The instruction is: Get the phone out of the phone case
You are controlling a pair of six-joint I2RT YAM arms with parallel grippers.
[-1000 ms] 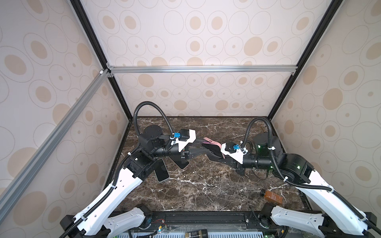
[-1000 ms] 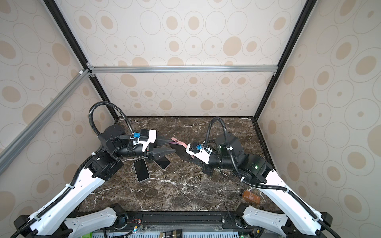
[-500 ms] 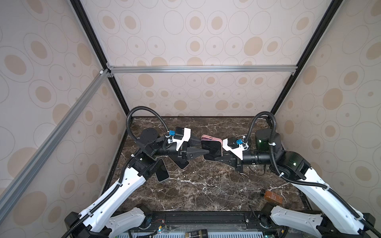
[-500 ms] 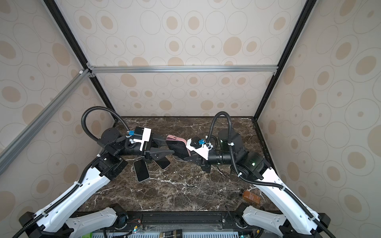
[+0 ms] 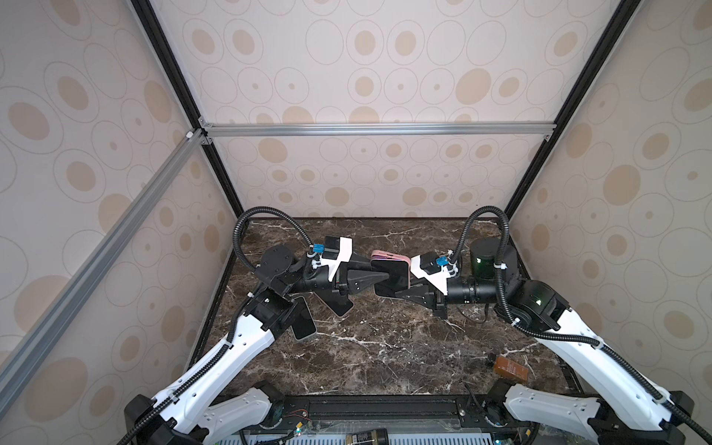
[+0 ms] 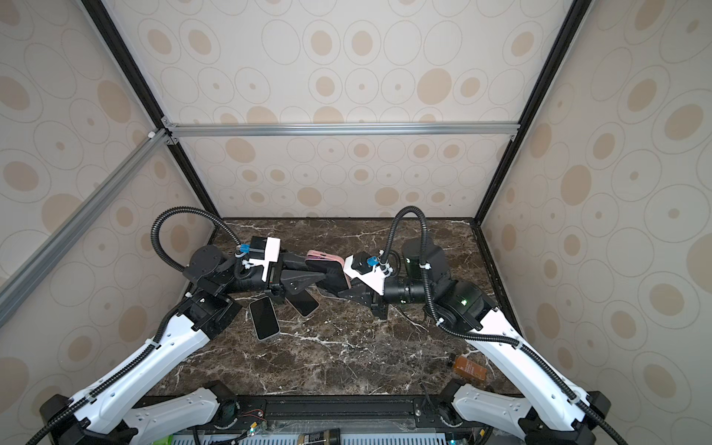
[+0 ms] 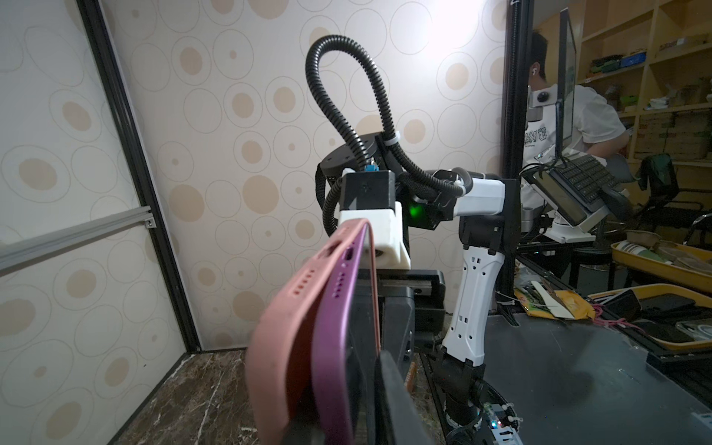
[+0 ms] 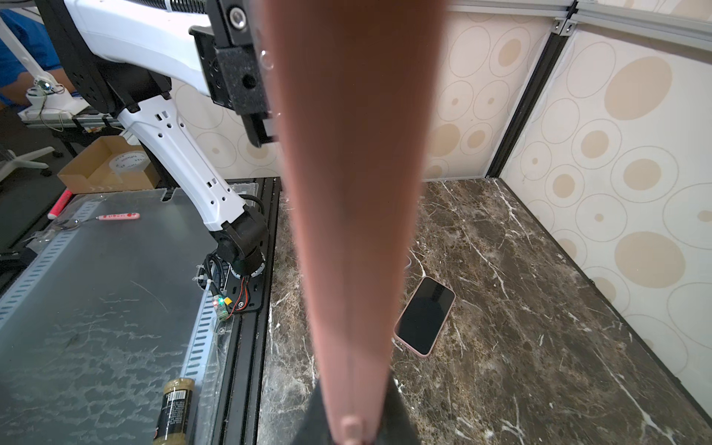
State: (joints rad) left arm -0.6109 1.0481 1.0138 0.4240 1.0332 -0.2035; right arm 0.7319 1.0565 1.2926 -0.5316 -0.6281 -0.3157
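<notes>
Both grippers meet above the middle of the marble table. The pink phone case (image 5: 389, 256) (image 6: 323, 256) stands on edge between them. My right gripper (image 5: 403, 286) (image 8: 352, 427) is shut on one end of the case (image 8: 354, 192). In the left wrist view the case (image 7: 277, 346) is peeled away from the purple phone (image 7: 335, 346), which still sits partly inside it. My left gripper (image 5: 385, 277) (image 7: 346, 424) is shut on the phone, one black finger (image 7: 397, 404) pressed flat against its dark screen.
Two other phones lie on the table under the left arm: a light-edged one (image 6: 264, 318) and a darker one (image 6: 306, 302). A pink-cased phone (image 8: 425, 316) shows in the right wrist view. A small brown bottle (image 5: 510, 368) lies at the front right.
Both arms have stayed close together, with the case between them. The left jaws have closed in onto the phone. The right gripper has kept its hold on the case.
</notes>
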